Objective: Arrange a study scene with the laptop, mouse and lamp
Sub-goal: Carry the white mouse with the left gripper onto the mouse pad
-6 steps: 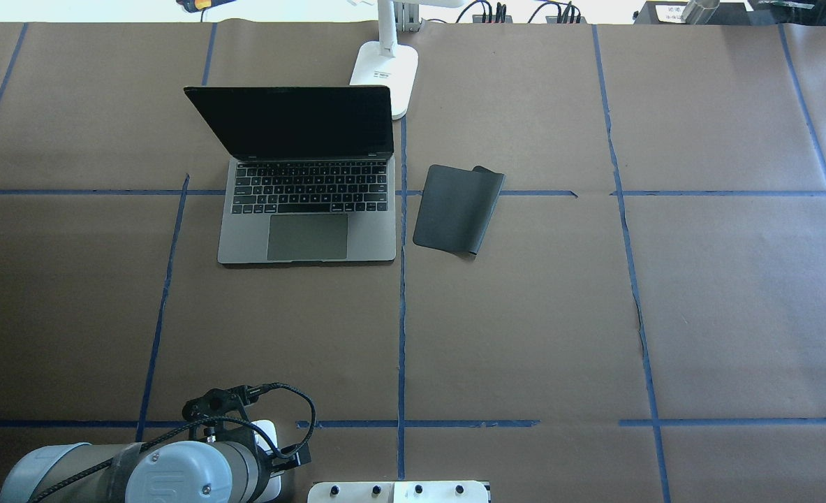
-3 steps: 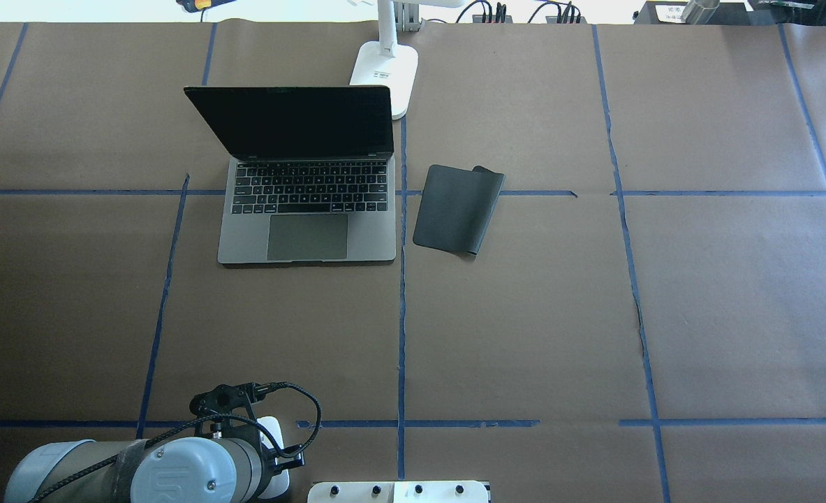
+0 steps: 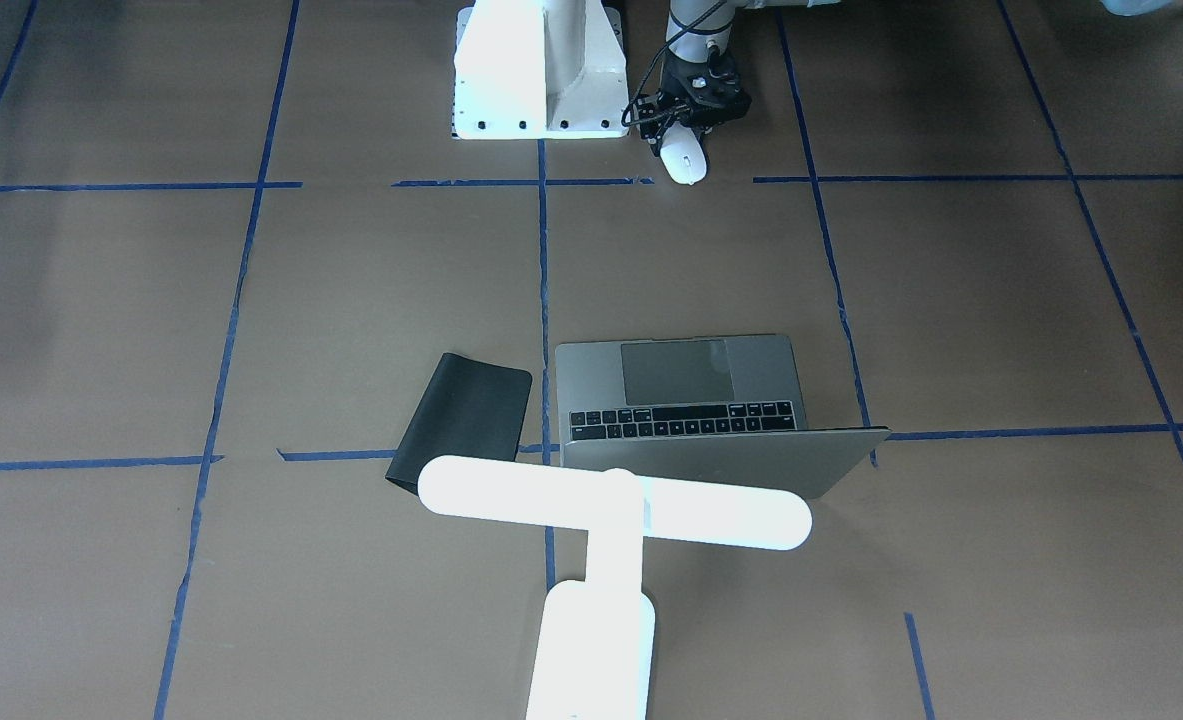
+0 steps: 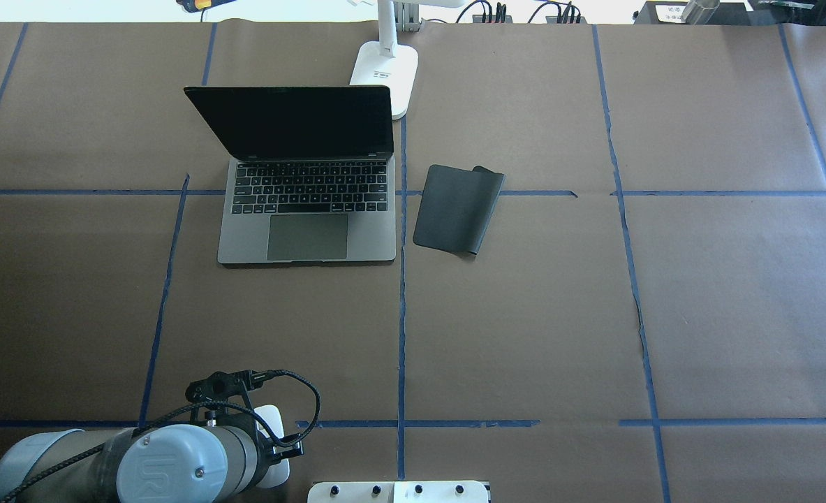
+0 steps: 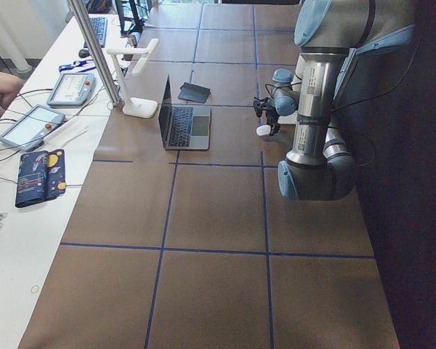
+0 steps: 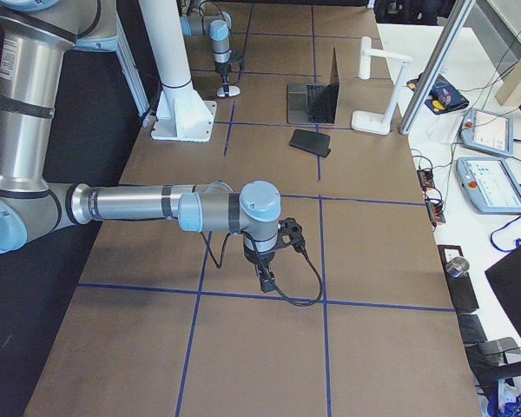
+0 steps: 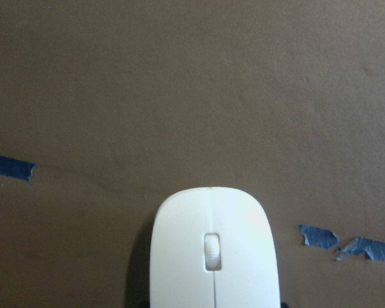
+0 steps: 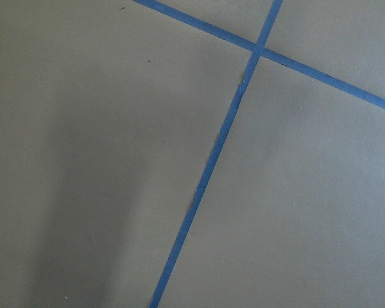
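Note:
The open grey laptop [image 4: 308, 216] stands at the far middle-left, right of centre in the front view [image 3: 691, 400]. The white T-shaped lamp [image 3: 611, 510] stands behind it, its base [image 4: 385, 70] by the screen's far right corner. The white mouse [image 3: 684, 160] is at the near edge, close to the robot's base. My left gripper [image 3: 689, 140] is shut on the mouse's rear; the left wrist view shows the mouse [image 7: 212, 250] filling its bottom centre. In the overhead view the wrist hides most of the mouse [image 4: 273, 423]. My right gripper [image 6: 265, 280] shows only in the right side view; it is open.
A flat black pad [image 4: 458, 208] lies just right of the laptop, one corner curled. The white flared pedestal [image 3: 536, 70] stands beside the left gripper at the near edge. Blue tape lines cross the brown table cover.
The left arm has moved a little forward, away from the robot's base, carrying the mouse with it. The laptop, lamp and pad have not moved.

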`<state>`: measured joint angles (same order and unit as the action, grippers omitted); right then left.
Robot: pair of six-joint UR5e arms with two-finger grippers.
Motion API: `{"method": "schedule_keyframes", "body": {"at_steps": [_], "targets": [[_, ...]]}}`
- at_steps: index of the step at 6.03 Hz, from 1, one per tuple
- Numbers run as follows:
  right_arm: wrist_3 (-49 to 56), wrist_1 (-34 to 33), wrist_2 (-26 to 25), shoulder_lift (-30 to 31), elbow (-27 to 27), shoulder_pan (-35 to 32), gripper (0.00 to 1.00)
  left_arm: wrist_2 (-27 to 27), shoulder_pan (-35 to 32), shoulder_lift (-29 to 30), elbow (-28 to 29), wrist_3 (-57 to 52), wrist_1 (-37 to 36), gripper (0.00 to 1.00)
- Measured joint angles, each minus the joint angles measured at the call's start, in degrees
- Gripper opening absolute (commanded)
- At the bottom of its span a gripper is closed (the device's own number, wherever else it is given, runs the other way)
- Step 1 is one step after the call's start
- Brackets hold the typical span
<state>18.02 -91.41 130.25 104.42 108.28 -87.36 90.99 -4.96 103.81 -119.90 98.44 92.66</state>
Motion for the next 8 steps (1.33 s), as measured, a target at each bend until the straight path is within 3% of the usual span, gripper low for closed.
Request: {"method": "schedule_keyframes", "body": {"at_steps": [2,4,6,8], "targets": [[0.0,0.0,0.1,0.0,0.0,0.0,1.0,0.1,-2.6,3.6,-1.8,-6.1,-1.5,0.08],[0.0,0.0,0.1,0.0,-0.4,0.0,1.0,0.1,-7.0,11.1,0.4,-14.6,-1.7,0.08],[0.0,0.0,0.2,0.0,-1.0,0.0,1.0,0.7,-13.0,22.8,11.3,-20.4,-0.5,0.08],[0.0,0.1,0.6,0.0,-1.6,0.0,1.0,6.7,-19.9,33.9,27.4,-26.5,3.6,0.08]]}}
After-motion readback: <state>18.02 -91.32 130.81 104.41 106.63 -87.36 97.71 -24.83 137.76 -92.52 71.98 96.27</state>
